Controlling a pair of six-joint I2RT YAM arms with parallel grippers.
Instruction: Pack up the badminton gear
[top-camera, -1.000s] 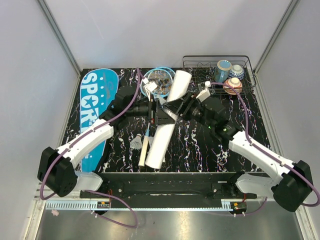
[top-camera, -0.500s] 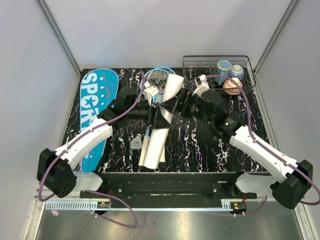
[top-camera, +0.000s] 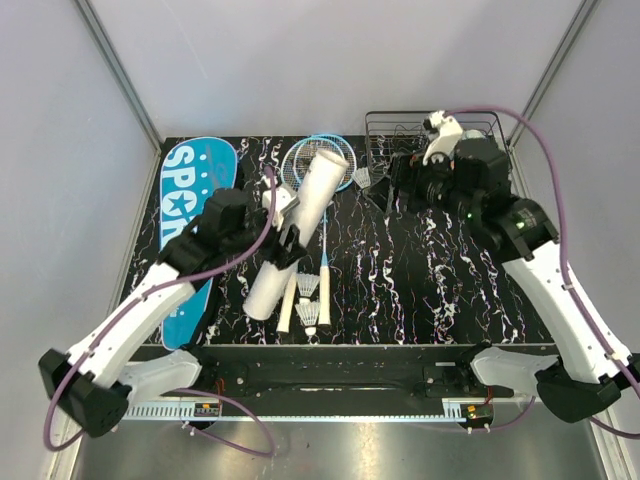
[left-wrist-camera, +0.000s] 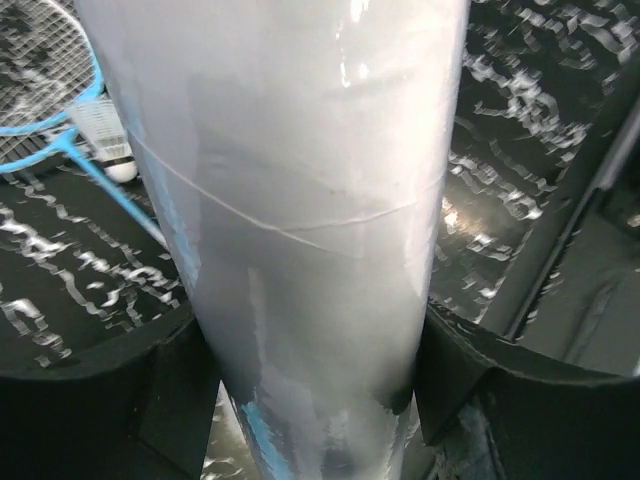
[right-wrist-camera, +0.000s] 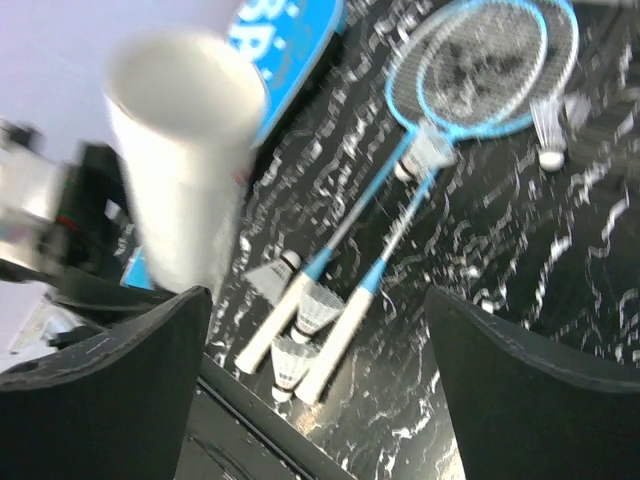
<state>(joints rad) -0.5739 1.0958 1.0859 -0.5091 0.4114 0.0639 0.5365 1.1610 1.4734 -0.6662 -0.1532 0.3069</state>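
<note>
My left gripper (top-camera: 283, 236) is shut on the long white tube (top-camera: 300, 225) at mid-length and holds it tilted, open end up and away. The tube fills the left wrist view (left-wrist-camera: 300, 200), pinched by my left gripper (left-wrist-camera: 310, 372). Two blue rackets (top-camera: 318, 165) lie with their heads at the back and their white handles (top-camera: 288, 305) toward me. Three shuttlecocks (top-camera: 310, 300) lie by the handles, another (top-camera: 362, 177) by the rack. The teal SPORT bag (top-camera: 188, 215) lies at the left. My right gripper (top-camera: 396, 190) is open and empty, raised by the rack. In the right wrist view the gripper (right-wrist-camera: 318, 330) looks down on the handles and shuttlecocks (right-wrist-camera: 318, 305).
A black wire rack (top-camera: 385, 122) stands at the back right, mostly hidden behind my right arm. The table's front edge (top-camera: 330, 348) runs just below the racket handles. Grey walls close in the left, back and right sides.
My right gripper has let go of the tube and pulled back to the far right by the rack. My left arm has drawn the tube toward the left and tilted it up.
</note>
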